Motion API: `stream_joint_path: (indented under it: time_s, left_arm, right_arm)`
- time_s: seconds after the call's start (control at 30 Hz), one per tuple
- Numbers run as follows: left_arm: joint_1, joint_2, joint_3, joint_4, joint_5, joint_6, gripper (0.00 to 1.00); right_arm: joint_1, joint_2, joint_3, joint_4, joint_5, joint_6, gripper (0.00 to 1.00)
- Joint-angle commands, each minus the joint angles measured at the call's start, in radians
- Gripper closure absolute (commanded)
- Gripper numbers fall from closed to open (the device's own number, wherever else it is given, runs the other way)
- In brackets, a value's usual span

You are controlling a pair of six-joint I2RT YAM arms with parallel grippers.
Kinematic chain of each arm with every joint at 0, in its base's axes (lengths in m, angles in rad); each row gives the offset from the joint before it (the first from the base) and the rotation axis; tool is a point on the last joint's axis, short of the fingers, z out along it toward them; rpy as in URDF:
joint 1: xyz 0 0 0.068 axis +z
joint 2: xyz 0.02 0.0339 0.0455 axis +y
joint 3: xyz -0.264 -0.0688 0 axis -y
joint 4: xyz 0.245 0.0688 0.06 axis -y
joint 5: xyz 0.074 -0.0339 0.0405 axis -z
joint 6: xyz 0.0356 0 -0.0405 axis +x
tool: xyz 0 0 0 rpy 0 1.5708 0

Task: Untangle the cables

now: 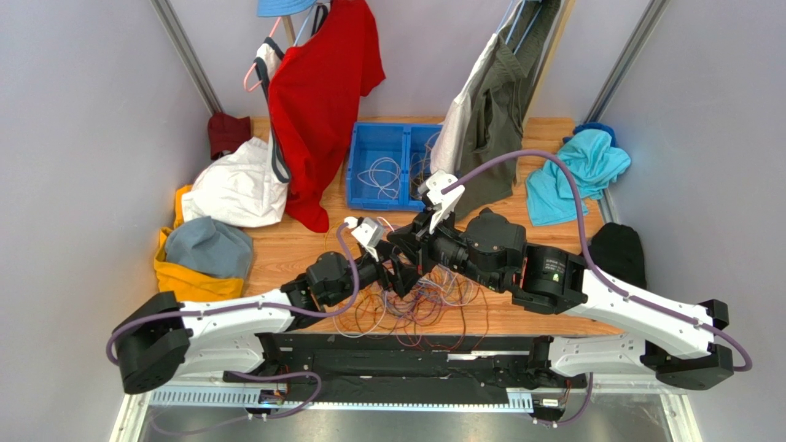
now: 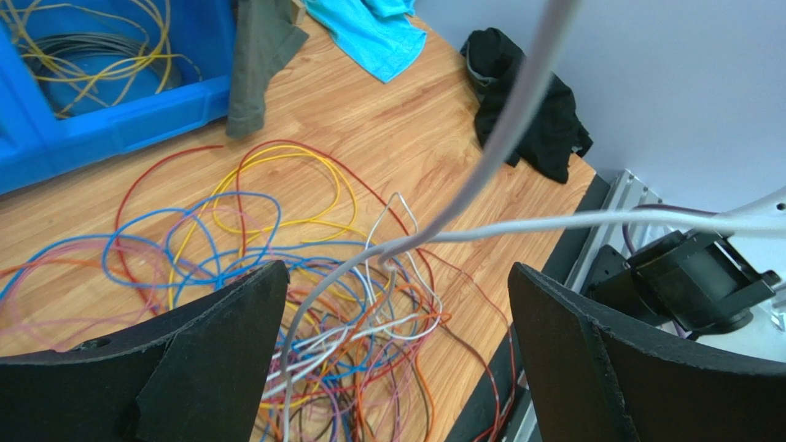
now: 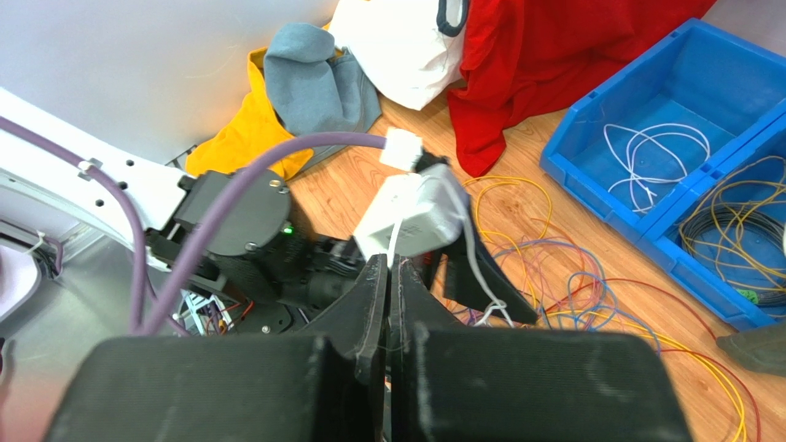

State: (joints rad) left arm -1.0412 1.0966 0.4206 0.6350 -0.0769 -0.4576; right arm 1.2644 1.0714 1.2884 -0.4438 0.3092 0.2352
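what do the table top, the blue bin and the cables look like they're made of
table top: wood or wood-look laminate, matte, with visible grain lines. blue bin: moulded plastic, going by its slight sheen, uniform colour and thick rim. cables: probably thin wire in coloured plastic insulation; they look smooth and hold loose loops.

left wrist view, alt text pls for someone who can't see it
The left gripper, jaws wide open, frames a tangle of thin coloured cables on a wooden table, with one white cable hanging in slack curves close to the camera. A blue bin holding yellow wires sits upper left; a black cloth lies upper right.
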Motion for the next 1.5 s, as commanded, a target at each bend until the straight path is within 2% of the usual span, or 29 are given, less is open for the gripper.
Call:
stream_joint_path:
  time_s: [0.0,0.03,0.13,0.17,0.2,0.33,0.37,0.4,0.5,0.6,0.8,0.83,1.0,1.17,1.37,1.47]
  left_arm:
    - [-0.003,0.101,0.069,0.127,0.032,0.020,0.09]
    - [-0.003,0.111,0.070,0.133,0.034,0.023,0.17]
    - [0.000,0.115,0.067,0.146,0.051,0.022,0.55]
    - [0.000,0.109,0.067,0.120,0.046,0.019,0.82]
    - [0.000,0.082,0.069,0.098,0.039,0.010,0.98]
    - [0.000,-0.035,0.064,-0.050,-0.007,0.007,1.00]
    - [0.001,-0.061,0.069,-0.087,-0.015,0.008,1.00]
    - [0.001,-0.111,0.096,-0.131,-0.021,0.007,1.00]
    - [0.001,-0.197,0.164,-0.294,-0.043,0.019,1.00]
    - [0.003,-0.263,0.231,-0.414,-0.067,0.030,1.00]
    - [0.009,-0.328,0.433,-0.688,-0.136,0.066,1.00]
    - [0.012,-0.327,0.466,-0.759,-0.147,0.072,1.00]
    - [0.015,-0.279,0.656,-0.905,-0.135,0.099,1.00]
    - [0.015,-0.225,0.759,-0.946,-0.110,0.103,1.00]
    - [0.015,-0.205,0.779,-0.948,-0.084,0.091,1.00]
    - [0.015,-0.205,0.784,-0.954,-0.084,0.091,1.00]
  right_arm:
    - [0.003,-0.005,0.002,0.050,-0.019,0.012,1.00]
    - [0.001,-0.008,0.000,0.047,-0.018,0.015,1.00]
    - [0.003,-0.036,-0.020,0.048,-0.010,0.016,1.00]
    - [0.001,-0.044,-0.035,0.047,0.002,0.016,1.00]
    - [0.001,-0.062,-0.046,0.048,0.007,0.018,1.00]
    - [0.001,-0.120,-0.115,0.045,0.062,0.032,0.98]
    - [0.001,-0.131,-0.133,0.043,0.071,0.042,0.91]
    - [0.001,-0.151,-0.159,0.042,0.082,0.049,0.73]
    - [0.001,-0.191,-0.202,0.027,0.116,0.079,0.50]
    - [0.001,-0.232,-0.262,0.027,0.137,0.108,0.39]
    - [0.001,-0.324,-0.371,-0.003,0.197,0.170,0.36]
    - [0.001,-0.341,-0.423,0.010,0.199,0.186,0.36]
    - [0.001,-0.404,-0.543,0.135,0.173,0.191,0.36]
    - [0.001,-0.363,-0.577,0.263,0.100,0.141,0.33]
    - [0.001,-0.294,-0.583,0.416,0.097,0.095,0.33]
    - [0.001,-0.288,-0.578,0.435,0.099,0.085,0.34]
